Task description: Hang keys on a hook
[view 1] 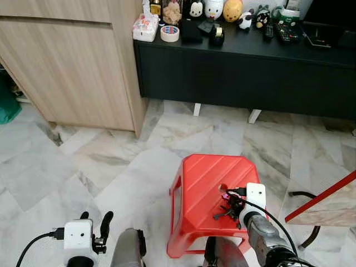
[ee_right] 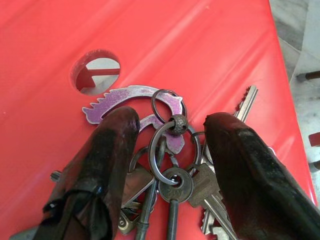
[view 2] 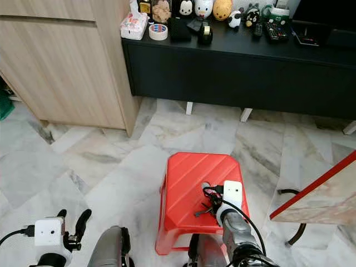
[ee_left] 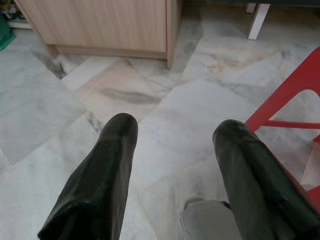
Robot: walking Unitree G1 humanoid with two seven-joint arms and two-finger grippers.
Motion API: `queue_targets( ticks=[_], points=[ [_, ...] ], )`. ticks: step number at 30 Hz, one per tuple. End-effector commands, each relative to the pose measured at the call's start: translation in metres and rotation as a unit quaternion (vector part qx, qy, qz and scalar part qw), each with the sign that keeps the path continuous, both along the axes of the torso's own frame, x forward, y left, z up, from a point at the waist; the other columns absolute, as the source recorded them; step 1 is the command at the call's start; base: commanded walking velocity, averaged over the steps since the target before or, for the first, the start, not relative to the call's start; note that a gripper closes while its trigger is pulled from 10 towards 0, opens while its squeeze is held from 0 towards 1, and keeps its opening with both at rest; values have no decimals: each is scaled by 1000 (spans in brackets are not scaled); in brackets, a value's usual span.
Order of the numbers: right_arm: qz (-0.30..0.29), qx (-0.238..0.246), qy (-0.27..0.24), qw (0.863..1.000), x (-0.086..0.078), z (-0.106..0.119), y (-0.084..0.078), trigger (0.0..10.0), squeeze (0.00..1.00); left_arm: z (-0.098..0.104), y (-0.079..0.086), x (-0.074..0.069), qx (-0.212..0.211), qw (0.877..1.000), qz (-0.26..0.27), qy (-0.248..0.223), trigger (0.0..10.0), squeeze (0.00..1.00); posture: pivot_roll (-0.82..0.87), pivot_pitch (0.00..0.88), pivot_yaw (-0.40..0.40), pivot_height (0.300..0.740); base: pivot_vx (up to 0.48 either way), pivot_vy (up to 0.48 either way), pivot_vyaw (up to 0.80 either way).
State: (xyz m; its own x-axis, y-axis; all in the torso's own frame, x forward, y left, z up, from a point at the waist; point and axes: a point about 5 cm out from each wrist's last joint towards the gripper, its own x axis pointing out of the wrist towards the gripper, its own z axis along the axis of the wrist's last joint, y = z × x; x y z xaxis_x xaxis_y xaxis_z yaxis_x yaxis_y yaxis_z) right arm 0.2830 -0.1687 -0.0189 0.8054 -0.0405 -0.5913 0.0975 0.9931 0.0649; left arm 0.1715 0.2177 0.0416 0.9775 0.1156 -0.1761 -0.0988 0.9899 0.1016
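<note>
Right wrist: keys (ee_right: 172, 170), perhaps unmarked.

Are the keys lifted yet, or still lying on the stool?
Lying on the red stool. The keys rest flat on its top, and the right hand is open with a finger on either side.
</note>
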Motion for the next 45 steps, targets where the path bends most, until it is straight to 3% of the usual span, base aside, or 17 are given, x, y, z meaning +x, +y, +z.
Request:
queue_targets(
  ticks=[1,18,19,45],
  points=[
    [-2,-2,12,1000,-5,-4,-2,10000,0,-1,0,-3,5,1000,-6,10,10000,0,142,195,-91,625,0,0,0],
    [7,-6,7,1000,-12,-9,3,10000,0,-3,0,4,6,1000,-8,12,10000,0,125,174,-92,625,0,0,0],
    [9,-9,11,1000,-15,-11,3,118,0,-3,0,5,6,1000,-9,11,10000,0,126,173,-92,625,0,0,0],
    [12,-18,5,1000,-12,-9,5,0,0,-3,0,9,10,1000,-8,7,10000,0,133,160,-96,625,0,0,0]
  ],
)
